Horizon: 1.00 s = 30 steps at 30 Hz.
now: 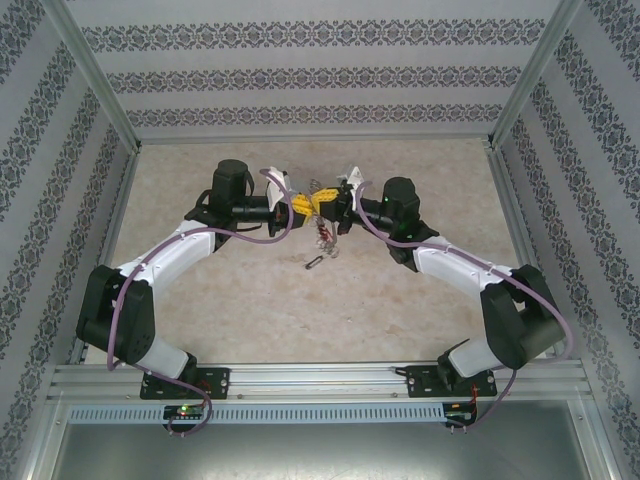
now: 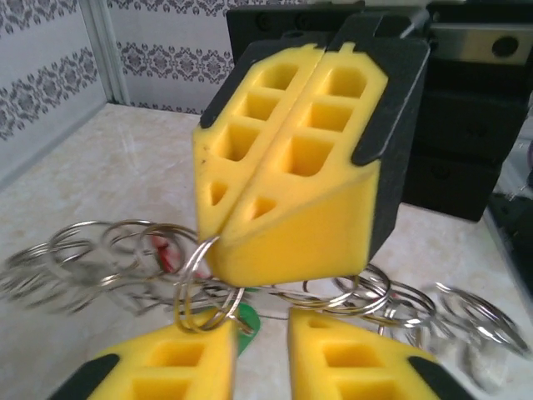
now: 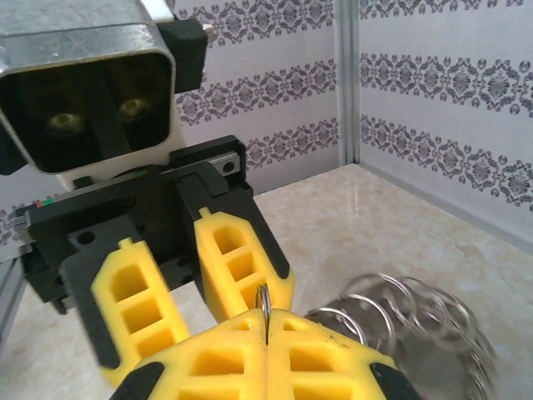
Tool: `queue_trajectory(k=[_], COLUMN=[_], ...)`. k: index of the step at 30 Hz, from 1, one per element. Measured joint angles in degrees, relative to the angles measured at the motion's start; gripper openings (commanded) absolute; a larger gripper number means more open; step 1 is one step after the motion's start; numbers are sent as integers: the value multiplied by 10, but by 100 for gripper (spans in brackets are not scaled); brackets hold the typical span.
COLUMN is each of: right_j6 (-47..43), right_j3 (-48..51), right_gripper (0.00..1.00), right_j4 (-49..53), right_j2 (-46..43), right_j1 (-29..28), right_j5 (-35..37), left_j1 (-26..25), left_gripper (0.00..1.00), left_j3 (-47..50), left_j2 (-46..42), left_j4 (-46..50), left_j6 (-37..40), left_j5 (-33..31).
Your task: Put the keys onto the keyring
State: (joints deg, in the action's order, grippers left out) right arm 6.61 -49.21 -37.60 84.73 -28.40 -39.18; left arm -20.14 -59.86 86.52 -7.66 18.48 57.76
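Right tool (image 3: pixel 266 329), clamped on one loop of the keyring (image 2: pixel 125 271), steadies it for threading; left tool (image 2: pixel 262 354), spread apart, must next grip what seems a red key (image 2: pixel 171 250).

Left tool (image 2: pixel 262 354): two yellow fingertips at the bottom edge, set apart with a gap between them.
Right tool (image 2: pixel 223 229): centre of frame, facing the camera, its yellow fingers pressed together and pinching one silver loop at their tip.
Keyring (image 2: pixel 125 250): many silvery wire rings spread from left to right beneath the right tool.
Key (image 2: pixel 171 257): small red piece behind the rings, partly hidden.
Surface (image 2: pixel 100 175): pale, marbled.
Wall (image 2: pixel 166 58): patterned bands.
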Motion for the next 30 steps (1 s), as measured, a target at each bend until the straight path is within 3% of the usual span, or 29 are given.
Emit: queue_trajectory(k=[2, 10, 18, 26, 30], right_j6=[3, 5, 5, 5, 1], right_j3=[0, 0, 0, 2, 2], right_gripper=[0, 0, 0, 0, 0], right_j4=[-5, -17, -21, -21, -21], right_j2=[4, 10, 10, 10, 10], right_j1=[0, 1, 10, 17, 17], right_j5=[8, 5, -21, -39, -53], left_j1=[0, 10, 46, 48, 48], left_gripper=[38, 46, 46, 45, 38], left_j3=[7, 37, 60, 55, 30], left_j2=[0, -9, -12, -11, -3], left_j4=[-15, -68, -166, -171, -168], left_j6=[-12, -67, -179, -196, -199], left_j5=[3, 7, 5, 25, 47])
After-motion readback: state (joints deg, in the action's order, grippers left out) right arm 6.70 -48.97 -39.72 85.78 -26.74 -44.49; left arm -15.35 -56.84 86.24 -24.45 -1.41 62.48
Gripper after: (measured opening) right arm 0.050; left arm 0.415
